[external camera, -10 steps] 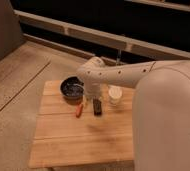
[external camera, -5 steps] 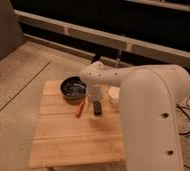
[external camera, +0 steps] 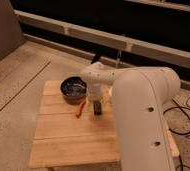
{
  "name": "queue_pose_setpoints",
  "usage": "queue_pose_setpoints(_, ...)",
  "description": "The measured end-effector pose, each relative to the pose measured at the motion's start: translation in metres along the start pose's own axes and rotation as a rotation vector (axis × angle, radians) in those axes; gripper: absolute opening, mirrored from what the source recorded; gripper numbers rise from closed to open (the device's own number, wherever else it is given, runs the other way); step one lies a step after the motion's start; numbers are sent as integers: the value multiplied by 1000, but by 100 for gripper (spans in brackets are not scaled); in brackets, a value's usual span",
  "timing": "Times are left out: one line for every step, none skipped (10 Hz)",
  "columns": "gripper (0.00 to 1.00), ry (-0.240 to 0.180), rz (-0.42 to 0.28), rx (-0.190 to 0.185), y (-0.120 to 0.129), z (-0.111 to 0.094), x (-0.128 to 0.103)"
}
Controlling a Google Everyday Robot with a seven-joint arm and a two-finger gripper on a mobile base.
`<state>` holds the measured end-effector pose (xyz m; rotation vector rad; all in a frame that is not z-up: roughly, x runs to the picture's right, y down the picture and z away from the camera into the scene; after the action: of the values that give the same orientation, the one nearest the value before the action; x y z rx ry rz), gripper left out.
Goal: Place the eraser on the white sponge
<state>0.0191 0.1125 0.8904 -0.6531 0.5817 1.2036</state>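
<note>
1. The white arm point(external camera: 140, 105) fills the right foreground, reaching over the wooden table point(external camera: 63, 145).
2. The gripper point(external camera: 95, 98) hangs just above the eraser; I cannot tell whether it grips.
3. The eraser point(external camera: 98, 108) lies mid-table, its long axis running away from the camera.
4. Only the left edge of the white sponge shows, the rest behind the arm.
5. No writing is legible.
</note>
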Motion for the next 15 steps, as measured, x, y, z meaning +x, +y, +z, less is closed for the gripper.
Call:
queue_pose_setpoints(65, 11, -3, 2, -2, 5, -3)
queue_pose_setpoints(65, 19, -5, 3, -4, 9, -6)
queue_pose_setpoints(65, 29, -7, 3, -5, 13, -8)
queue_pose_setpoints(65, 47, -9, 1, -5, 20, -10)
queue_pose_setpoints(63, 63, -13, 3, -5, 26, -10)
queue_pose_setpoints(56, 78, -22, 13, -6, 31, -9)
queue_pose_setpoints(46, 81, -28, 19, -6, 32, -12)
queue_pose_setpoints(34, 72, -29, 30, -9, 31, -15)
queue_pose_setpoints(26, 63, -27, 35, -10, 28, -18)
queue_pose_setpoints(16, 57, -25, 42, -12, 26, -19)
queue_pose_setpoints(5, 47, -23, 55, -14, 21, -21)
queue_pose_setpoints(0, 33, -25, 67, -16, 16, -23)
queue_pose_setpoints(0, 12, -32, 79, -16, 9, -26)
queue_pose_setpoints(0, -17, -37, 87, -16, -2, -31)
queue_pose_setpoints(0, -49, -40, 92, -17, -12, -36)
